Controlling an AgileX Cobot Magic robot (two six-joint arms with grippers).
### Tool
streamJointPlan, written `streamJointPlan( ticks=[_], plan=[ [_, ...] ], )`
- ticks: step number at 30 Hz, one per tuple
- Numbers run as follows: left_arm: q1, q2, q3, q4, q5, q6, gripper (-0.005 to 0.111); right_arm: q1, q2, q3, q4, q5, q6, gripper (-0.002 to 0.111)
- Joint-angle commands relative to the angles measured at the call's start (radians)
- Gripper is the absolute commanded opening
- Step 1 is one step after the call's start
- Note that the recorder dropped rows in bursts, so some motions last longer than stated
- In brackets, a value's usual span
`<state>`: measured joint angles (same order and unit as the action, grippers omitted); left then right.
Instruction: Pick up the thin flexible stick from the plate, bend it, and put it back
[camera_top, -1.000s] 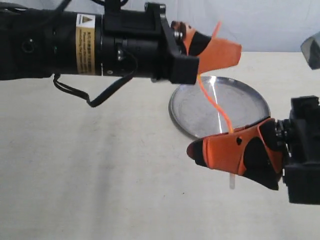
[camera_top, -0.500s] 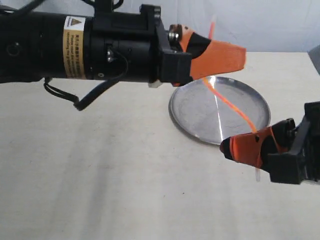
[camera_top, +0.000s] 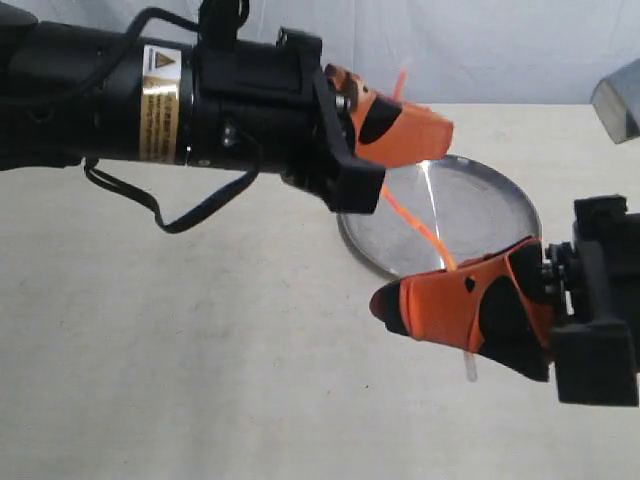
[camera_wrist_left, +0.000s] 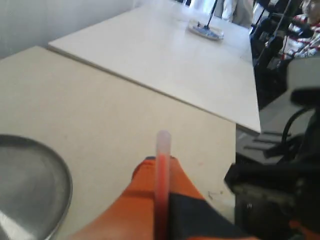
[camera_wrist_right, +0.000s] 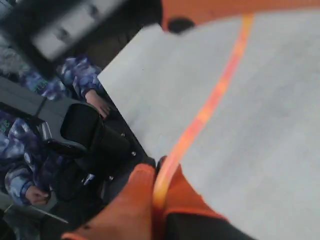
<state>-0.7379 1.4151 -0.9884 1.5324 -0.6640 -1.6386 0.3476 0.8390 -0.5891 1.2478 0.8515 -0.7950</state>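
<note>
The thin flexible stick (camera_top: 415, 222), orange-red, hangs curved in the air above the plate (camera_top: 490, 200), held at both ends. My left gripper (camera_top: 425, 130) is shut on its upper part, and a pale tip pokes up past the fingers (camera_wrist_left: 162, 140). My right gripper (camera_top: 400, 300) is shut on the lower part, with the clear end sticking out below the fingers (camera_top: 468, 368). In the right wrist view the stick (camera_wrist_right: 210, 105) arcs from between the orange fingers (camera_wrist_right: 150, 200) up to the left gripper. The silver plate's rim (camera_wrist_left: 60, 175) shows in the left wrist view.
The plate lies on a pale tabletop (camera_top: 200, 350). A second table (camera_wrist_left: 165, 55) with a small dish stands behind. A grey object (camera_top: 620, 100) sits at the far right edge. A person in blue (camera_wrist_right: 75, 80) sits beyond the table edge.
My right gripper ended about where it was, and the left gripper tilted down and shifted left. The stick stayed bowed.
</note>
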Motion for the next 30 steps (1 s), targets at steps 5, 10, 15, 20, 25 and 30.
streamJointPlan(
  ticks=[5, 10, 15, 20, 25, 30],
  plan=[
    [-0.005, -0.029, 0.036, 0.022, -0.162, -0.12, 0.0, 0.003, -0.082, -0.003, -0.436, -0.137, 0.403, -0.001],
    [-0.005, -0.052, 0.036, -0.102, -0.163, 0.031, 0.0, 0.003, -0.055, -0.003, -0.45, -0.047, 0.446, -0.001],
    [-0.005, -0.052, 0.036, -0.153, -0.169, 0.128, 0.014, 0.003, -0.055, -0.003, -0.335, 0.012, 0.363, -0.001],
    [-0.003, -0.052, 0.036, -0.243, -0.152, 0.159, 0.036, 0.003, -0.055, -0.003, -0.257, 0.035, 0.296, -0.001],
    [-0.003, -0.052, 0.036, -0.243, -0.117, 0.159, 0.026, 0.003, -0.055, -0.003, -0.253, 0.056, 0.296, -0.001],
    [-0.003, -0.052, 0.036, -0.197, -0.078, 0.163, 0.0, 0.003, -0.065, -0.003, -0.248, 0.077, 0.29, -0.001]
  ],
)
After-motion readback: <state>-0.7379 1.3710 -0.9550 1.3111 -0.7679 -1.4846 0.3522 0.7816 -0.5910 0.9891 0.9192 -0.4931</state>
